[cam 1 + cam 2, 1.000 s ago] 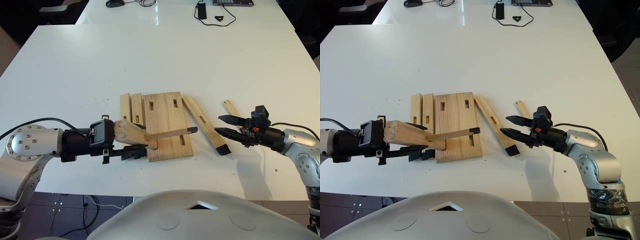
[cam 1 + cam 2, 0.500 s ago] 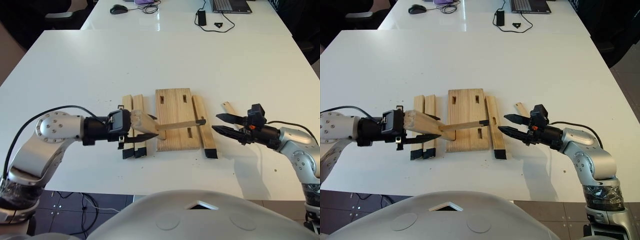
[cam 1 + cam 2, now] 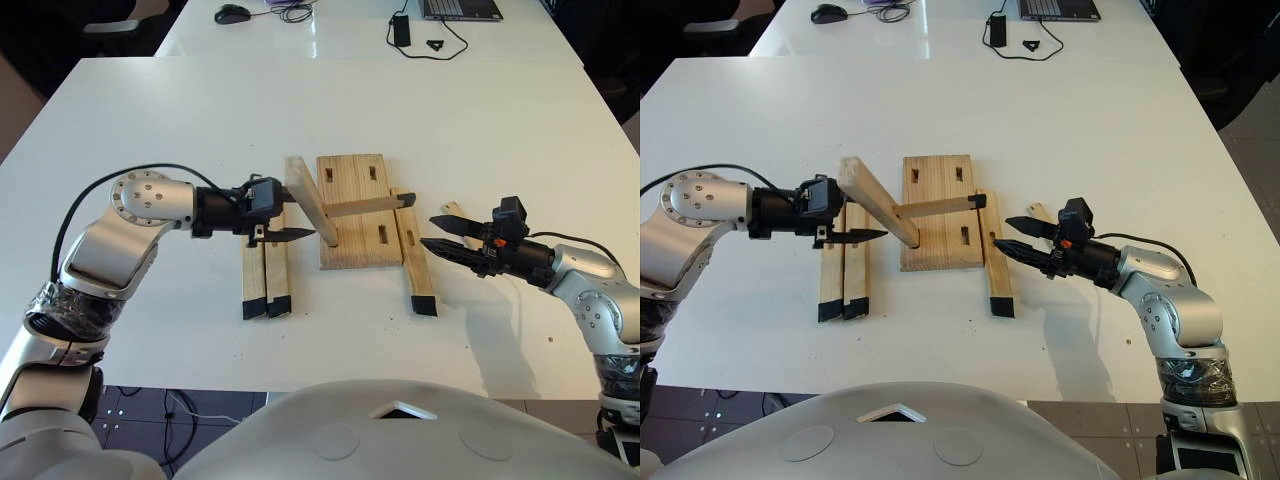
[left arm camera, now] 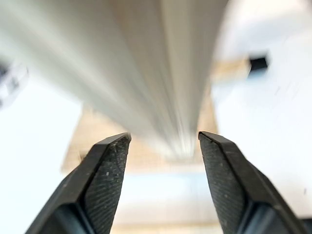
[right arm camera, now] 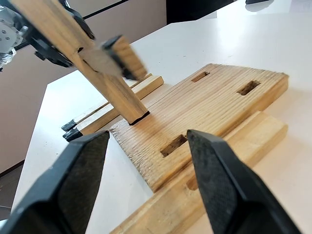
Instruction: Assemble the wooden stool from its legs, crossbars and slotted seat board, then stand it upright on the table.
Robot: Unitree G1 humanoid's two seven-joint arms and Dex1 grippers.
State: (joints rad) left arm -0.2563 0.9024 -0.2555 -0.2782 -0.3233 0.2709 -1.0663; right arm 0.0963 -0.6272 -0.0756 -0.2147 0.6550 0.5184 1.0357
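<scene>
Judged from how the parts lay, the stool was at an early stage: two joints made, everything else loose on the smooth white table (image 3: 150,130).

Left of the seat board (image 3: 350,250), two spare legs (image 3: 254,285) lay flat side by side, touching. They were square, pale sticks with black caps at their near ends. Just above them the left gripper (image 3: 288,233) had its jaws part open beside a third leg (image 3: 308,198). This leg was tilted, its lower end in the board's near left slot and its upper end raised. A thin crossbar (image 3: 365,207) was plugged into this leg and reached rightward over the board, ending in a dark tip.

The seat board itself lay flat, a rectangular slab of light wood with clear straight grain. One of its four rectangular slots had a leg seated in it.

Touching the board's right edge lay a fourth leg (image 3: 417,270), slotted and black-capped. Farther right a short, thin second crossbar (image 3: 456,212) lay loose beside the right gripper (image 3: 428,231), which hovered low with jaws apart, holding nothing.

Left to do, by my reading: fit the other crossbar, seat the other three legs, then stand the stool up.
</scene>
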